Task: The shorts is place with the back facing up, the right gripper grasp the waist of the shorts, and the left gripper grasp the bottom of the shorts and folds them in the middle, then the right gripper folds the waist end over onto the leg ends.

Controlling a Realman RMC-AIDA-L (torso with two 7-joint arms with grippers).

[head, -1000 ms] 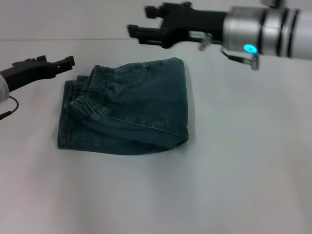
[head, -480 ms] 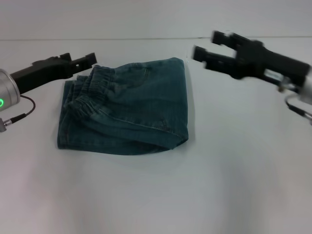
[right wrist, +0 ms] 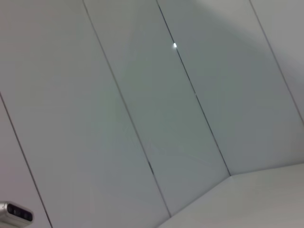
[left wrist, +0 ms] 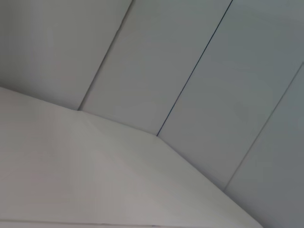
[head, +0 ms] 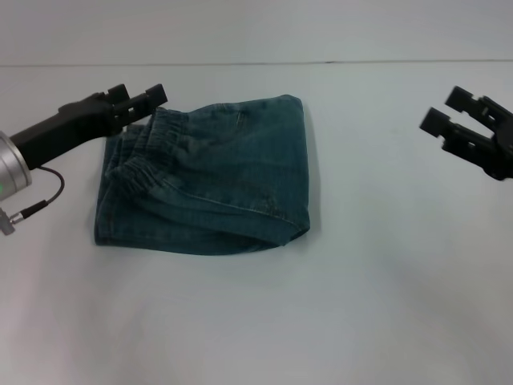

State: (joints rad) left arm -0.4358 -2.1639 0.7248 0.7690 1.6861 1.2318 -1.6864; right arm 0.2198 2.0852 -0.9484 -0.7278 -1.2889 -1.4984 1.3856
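Left gripper (head: 152, 95), at about 10 o'clock in the head view, hovers over the far-left corner of the shorts (head: 207, 173); its fingers are parted and hold nothing, though the angle leaves uncertain how far they are open. Right gripper (head: 447, 112), at 3 o'clock, hangs well apart from the denim, jaws spread and empty. The shorts lie folded into a compact rectangle on the table (head: 361, 305), left of centre, gathered waistband (head: 144, 148) uppermost toward 10 o'clock. Both wrist views show pale wall panels, the right one also a silver camera device at lower left.
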